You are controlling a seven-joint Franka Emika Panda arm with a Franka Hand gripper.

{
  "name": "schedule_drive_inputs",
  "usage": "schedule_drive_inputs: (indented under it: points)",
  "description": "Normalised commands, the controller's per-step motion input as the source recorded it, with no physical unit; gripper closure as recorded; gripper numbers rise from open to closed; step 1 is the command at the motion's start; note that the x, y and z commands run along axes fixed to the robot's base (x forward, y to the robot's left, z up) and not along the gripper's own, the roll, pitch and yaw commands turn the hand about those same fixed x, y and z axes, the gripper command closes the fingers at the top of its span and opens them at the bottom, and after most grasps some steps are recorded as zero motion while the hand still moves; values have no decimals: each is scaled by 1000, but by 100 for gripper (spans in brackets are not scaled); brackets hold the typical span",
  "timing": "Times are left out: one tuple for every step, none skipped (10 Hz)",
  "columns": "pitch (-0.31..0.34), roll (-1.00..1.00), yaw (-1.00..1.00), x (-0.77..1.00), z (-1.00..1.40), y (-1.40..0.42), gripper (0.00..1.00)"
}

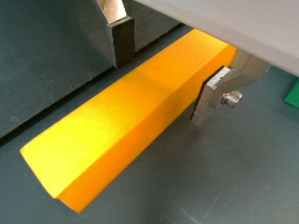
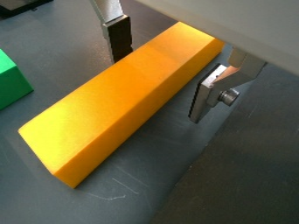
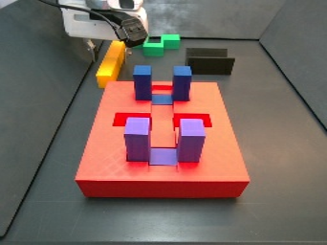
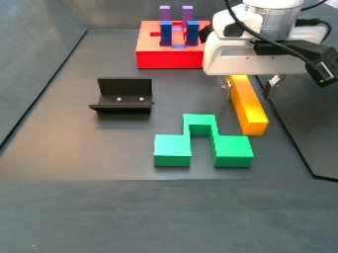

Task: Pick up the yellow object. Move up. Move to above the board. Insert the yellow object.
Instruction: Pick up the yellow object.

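The gripper (image 4: 247,83) sits low over the bar (image 4: 246,107), one finger (image 2: 115,38) on each long side, close to touching. In a side view, the green block (image 4: 200,142) lies just below-left of the bar's near end, crowding that side. The fixture (image 4: 123,96) stands well left, open floor between. The board (image 3: 163,142) carries upright posts (image 3: 137,138); its top is cluttered, with bare floor all round.

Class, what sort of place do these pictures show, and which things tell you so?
Probably a robot test enclosure: dark floor and walls, the gripper astride the yellow object, and the board with the fixture set out as practice pieces.
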Motion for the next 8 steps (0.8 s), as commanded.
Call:
schedule_drive_inputs:
  points:
    - [0,7,0,0,0,0,0]
    - [0,0,0,-3,-23,0,0]
    - [-6,0,0,-11,0,0,0]
    - [-30,6,0,-89,0,-9,0]
    - [0,0,0,0,0,0,100]
    - [0,0,0,0,0,0,100]
    - [0,0,0,0,0,0,100]
    - [0,0,0,0,0,0,100]
